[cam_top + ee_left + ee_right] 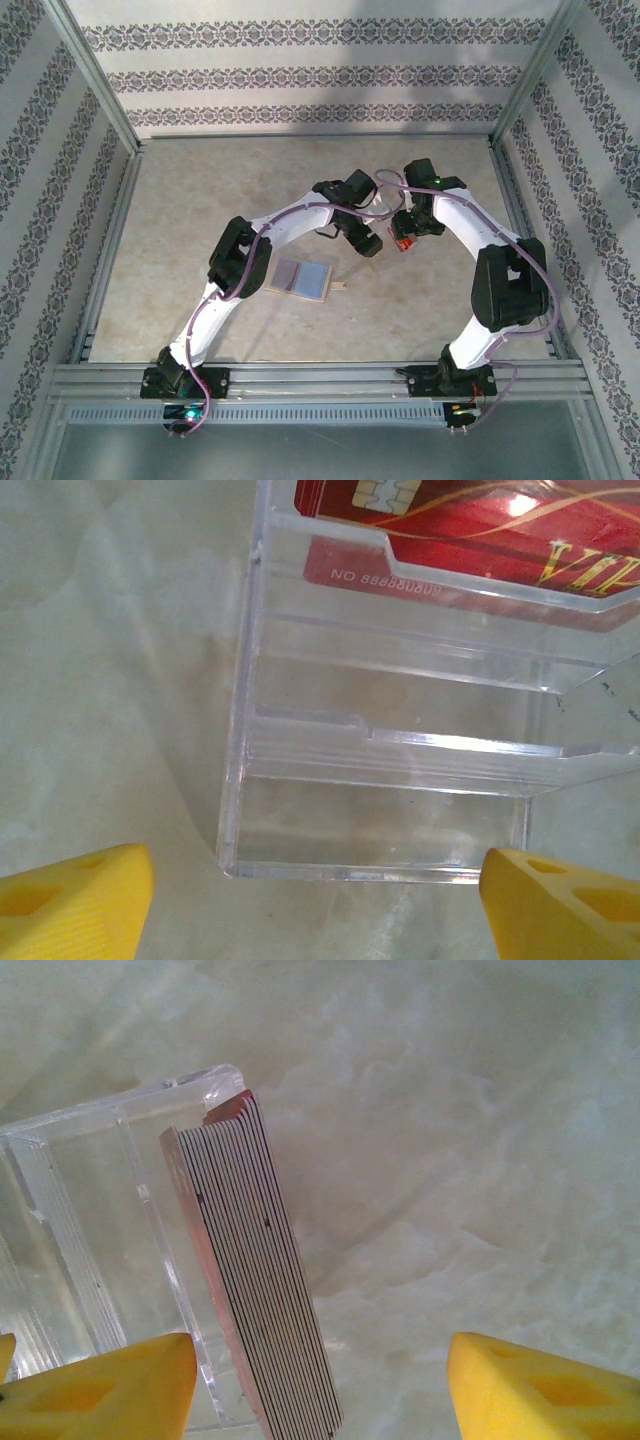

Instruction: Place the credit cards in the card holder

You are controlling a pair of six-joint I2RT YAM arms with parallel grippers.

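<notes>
The stack of small flat red credit cards (255, 1270) stood on edge in a clear plastic tiered stand (390, 780). It sat just ahead of the right claw (320, 1390), between its released yellow fingers and closer to the left-hand one. The stack's long edge ran roughly away from that claw, which looked the better placed to pinch across its thickness. The left claw (318, 900), also released and empty, faced the stand's two empty front tiers, with the cards beyond them. The tan folding card holder (300, 277) lay open on the pale bench (480, 1160) behind the left claw, with no red showing in it.
</notes>
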